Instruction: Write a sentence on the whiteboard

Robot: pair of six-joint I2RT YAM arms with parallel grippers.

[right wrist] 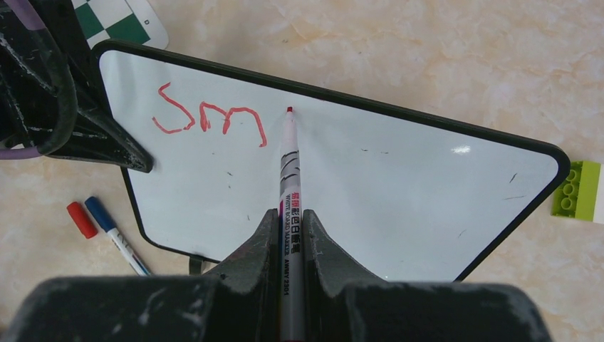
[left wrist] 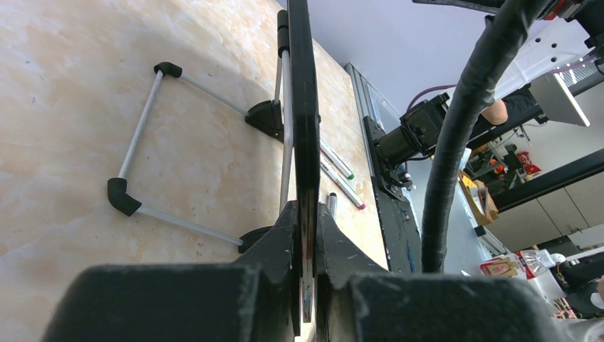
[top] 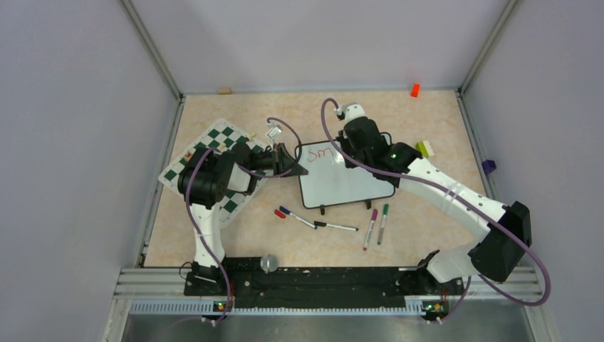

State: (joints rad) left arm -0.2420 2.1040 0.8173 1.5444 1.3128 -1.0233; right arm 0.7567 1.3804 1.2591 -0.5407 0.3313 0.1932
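The whiteboard (top: pixel 342 178) lies in the middle of the table, white with a thin black frame. Red letters "sm" (right wrist: pixel 210 117) stand at its top left; they also show in the top view (top: pixel 322 154). My left gripper (top: pixel 292 165) is shut on the board's left edge (left wrist: pixel 305 142), which I see edge-on, with the board's wire stand (left wrist: pixel 142 128) to its left. My right gripper (right wrist: pixel 290 214) is shut on a red-tipped whiteboard marker (right wrist: pixel 288 171). Its tip (right wrist: pixel 289 110) is just right of the "m", near the board's top edge.
A green-and-white chess mat (top: pixel 214 153) lies under the left arm. Loose markers lie in front of the board: a blue one with a loose red cap (top: pixel 290 214) beside it, a black one (top: pixel 335 226), a purple one (top: pixel 370 228) and a green one (top: pixel 383 222). A green brick (right wrist: pixel 578 199) lies right of the board.
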